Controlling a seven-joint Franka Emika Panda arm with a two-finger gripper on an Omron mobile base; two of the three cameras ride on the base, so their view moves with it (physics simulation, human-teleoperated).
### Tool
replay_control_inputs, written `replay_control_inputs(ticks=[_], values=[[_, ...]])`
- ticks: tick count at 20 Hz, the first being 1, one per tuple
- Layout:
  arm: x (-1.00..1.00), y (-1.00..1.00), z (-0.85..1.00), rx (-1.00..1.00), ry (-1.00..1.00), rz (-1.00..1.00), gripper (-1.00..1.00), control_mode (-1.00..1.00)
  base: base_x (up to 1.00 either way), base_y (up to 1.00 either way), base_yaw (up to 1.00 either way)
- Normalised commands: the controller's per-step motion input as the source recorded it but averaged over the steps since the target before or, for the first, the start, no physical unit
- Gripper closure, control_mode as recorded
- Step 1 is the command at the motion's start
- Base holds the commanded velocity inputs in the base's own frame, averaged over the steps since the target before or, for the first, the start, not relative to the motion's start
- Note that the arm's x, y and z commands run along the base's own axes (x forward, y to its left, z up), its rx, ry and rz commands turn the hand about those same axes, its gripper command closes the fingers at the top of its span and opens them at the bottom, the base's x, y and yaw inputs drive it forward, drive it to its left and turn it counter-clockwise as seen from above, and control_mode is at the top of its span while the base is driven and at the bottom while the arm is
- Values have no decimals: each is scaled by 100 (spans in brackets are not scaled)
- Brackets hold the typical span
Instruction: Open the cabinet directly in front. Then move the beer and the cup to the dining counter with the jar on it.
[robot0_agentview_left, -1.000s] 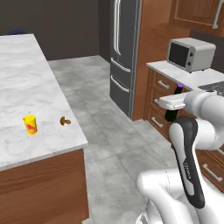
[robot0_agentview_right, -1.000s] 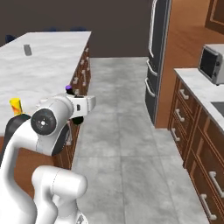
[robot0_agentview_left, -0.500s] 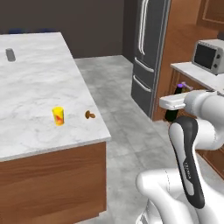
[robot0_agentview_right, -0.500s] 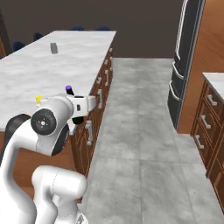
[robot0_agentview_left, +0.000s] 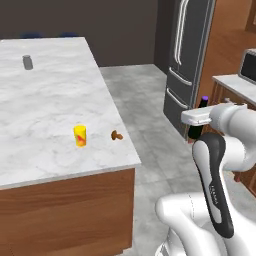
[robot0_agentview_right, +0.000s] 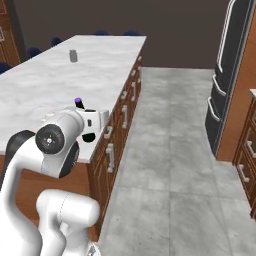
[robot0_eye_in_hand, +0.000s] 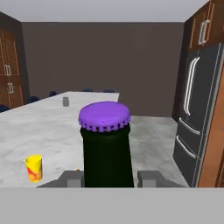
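My gripper (robot0_agentview_left: 198, 119) is shut on the beer (robot0_eye_in_hand: 106, 148), a dark bottle with a purple cap, held upright beside the counter's near corner. The bottle's cap pokes above the hand (robot0_agentview_right: 78, 102). The yellow cup (robot0_agentview_left: 80, 136) stands on the dining counter (robot0_agentview_left: 45, 100) near its front right edge, left of the gripper. In the hand view the cup (robot0_eye_in_hand: 34, 168) sits low on the left. The grey jar (robot0_agentview_left: 28, 62) stands far back on the same marble top. Wooden cabinets are in view.
A small brown thing (robot0_agentview_left: 116, 135) lies on the counter just right of the cup. A dark fridge (robot0_agentview_left: 187, 60) stands across the grey-tiled aisle, with wooden drawer units (robot0_agentview_right: 245, 155) beside it. Counter drawers (robot0_agentview_right: 117, 135) face the aisle.
The base has driven on, so both base views have shifted: the dining counter, cup and jar now sit further right. The beer stays in the shut gripper.
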Motion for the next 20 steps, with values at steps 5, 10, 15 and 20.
replay_control_inputs(ticks=[5,10,15,20], values=[[0,0,0,0,0,0,100,100,7,44,11],[0,0,0,0,0,0,100,100,20,34,8],[0,0,0,0,0,0,100,100,34,33,5],[0,0,0,0,0,0,100,100,23,36,3]])
